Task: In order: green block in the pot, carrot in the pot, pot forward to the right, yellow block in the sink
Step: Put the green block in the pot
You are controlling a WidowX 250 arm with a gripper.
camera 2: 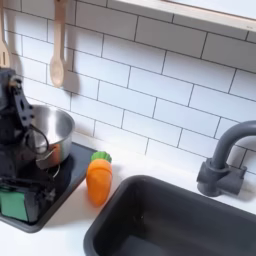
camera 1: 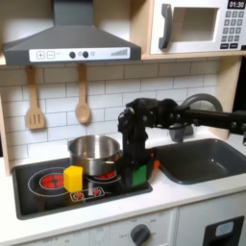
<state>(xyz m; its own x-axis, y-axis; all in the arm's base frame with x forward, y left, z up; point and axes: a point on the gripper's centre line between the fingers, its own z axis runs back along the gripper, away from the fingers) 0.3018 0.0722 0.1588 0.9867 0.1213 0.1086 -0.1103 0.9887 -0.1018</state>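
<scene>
- First exterior view: the pincer [camera 1: 137, 171] is lowered onto the green block [camera 1: 140, 177], which rests at the stovetop's [camera 1: 38, 197] front edge toward the first exterior view's right, just in front of the pot [camera 1: 93, 152].
- Second exterior view: the green block [camera 2: 15, 203] sits between the pincer's [camera 2: 17, 197] fingers, which appear pressed against its sides. Whether it is lifted or resting on the stovetop cannot be told.
- Judged step: carry the green block into the pot [camera 2: 47, 135].
- Procedure: confirm a firm pinch, then raise straight up until the block clears the pot rim. The pot stands near, so move across only after lifting.
- Centre the block over the pot's opening before spreading the fingers; release low to prevent bouncing out.
- Hazard: the yellow block [camera 1: 73, 178] stands on the stovetop near the pot on the first exterior view's left; keep the arm away from it.
- Carrot [camera 2: 98, 178] lies on the table [camera 2: 62, 230] between stovetop and sink [camera 2: 150, 220], untouched; avoid sweeping it.
</scene>
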